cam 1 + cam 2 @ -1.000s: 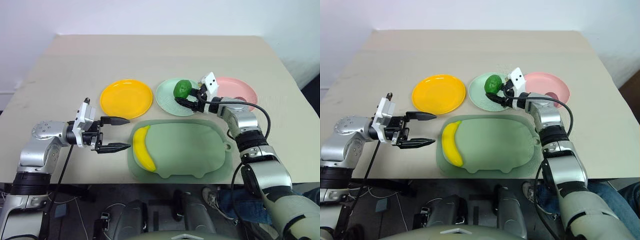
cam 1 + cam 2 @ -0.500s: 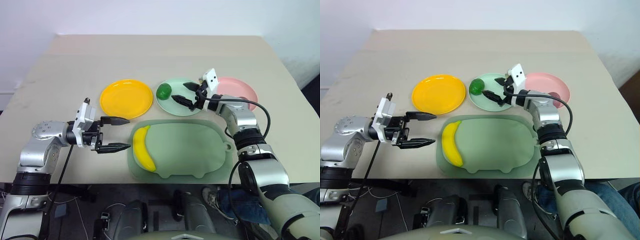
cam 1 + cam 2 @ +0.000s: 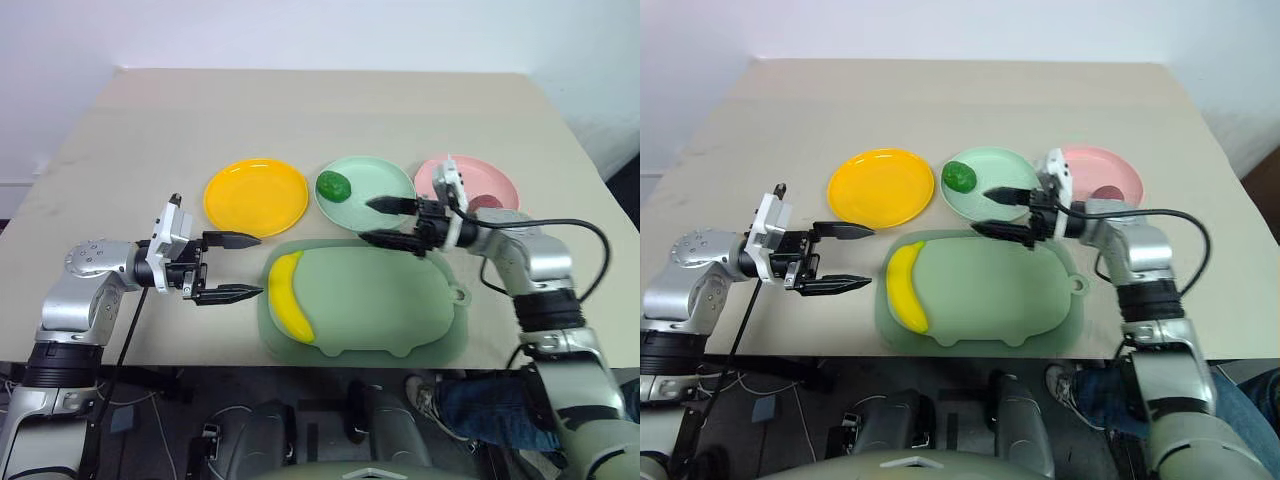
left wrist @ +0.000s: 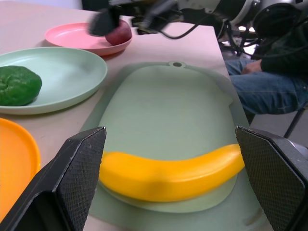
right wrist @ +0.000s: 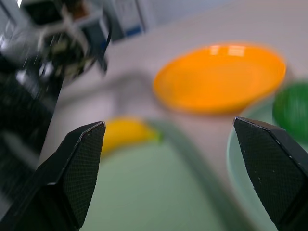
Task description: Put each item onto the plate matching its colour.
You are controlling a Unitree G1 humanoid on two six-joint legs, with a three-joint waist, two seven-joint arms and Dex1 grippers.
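The green fruit [image 3: 332, 185] lies on the left side of the mint plate [image 3: 380, 185]. A dark-red fruit [image 3: 486, 201] rests on the pink plate [image 3: 490, 176], partly behind my right arm. The yellow banana [image 3: 287, 297] lies on the left end of the large pale-green board [image 3: 380, 300]. The yellow-orange plate [image 3: 256, 196] holds nothing. My right gripper [image 3: 385, 221] is open and empty over the mint plate's near edge, pointing left. To the left of the banana, my left gripper [image 3: 242, 266] stands open and empty, pointing at it.
The board's tab [image 3: 459, 295] points right, near my right forearm. The table's front edge [image 3: 180, 362] runs just below the board. Bare tabletop [image 3: 320, 110] stretches behind the plates.
My right gripper opened and let the green fruit go onto the mint plate, then drew back toward the board. The fruit rolled to the plate's left side. The left arm stayed put.
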